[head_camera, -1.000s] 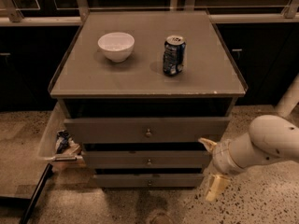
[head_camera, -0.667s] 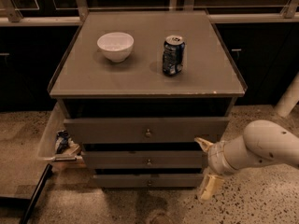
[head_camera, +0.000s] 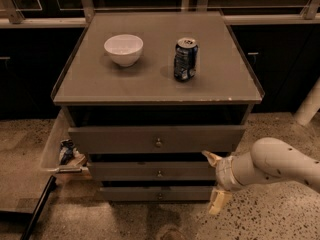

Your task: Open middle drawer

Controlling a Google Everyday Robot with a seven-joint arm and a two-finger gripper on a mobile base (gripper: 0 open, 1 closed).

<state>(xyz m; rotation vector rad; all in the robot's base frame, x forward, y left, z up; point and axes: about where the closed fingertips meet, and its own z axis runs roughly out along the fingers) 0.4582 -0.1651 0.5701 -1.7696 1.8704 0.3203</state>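
Observation:
The grey cabinet has three drawer fronts, each with a small brass knob. The middle drawer is the mid-sized front, below the tallest, widest one and above the shortest one. Its knob is at the centre. My gripper is open and empty at the right end of the middle drawer front, on a white arm coming from the right. One fingertip is level with the drawer's top edge, and the other hangs below the bottom drawer. The gripper is well right of the knob.
A white bowl and a dark soda can stand on the cabinet top. A side bin with small packets hangs on the cabinet's left. A white post stands at the right, and a dark pole lies at the lower left.
My gripper and arm have moved left, closer to the right end of the drawer fronts. The drawers, bowl and can have not moved.

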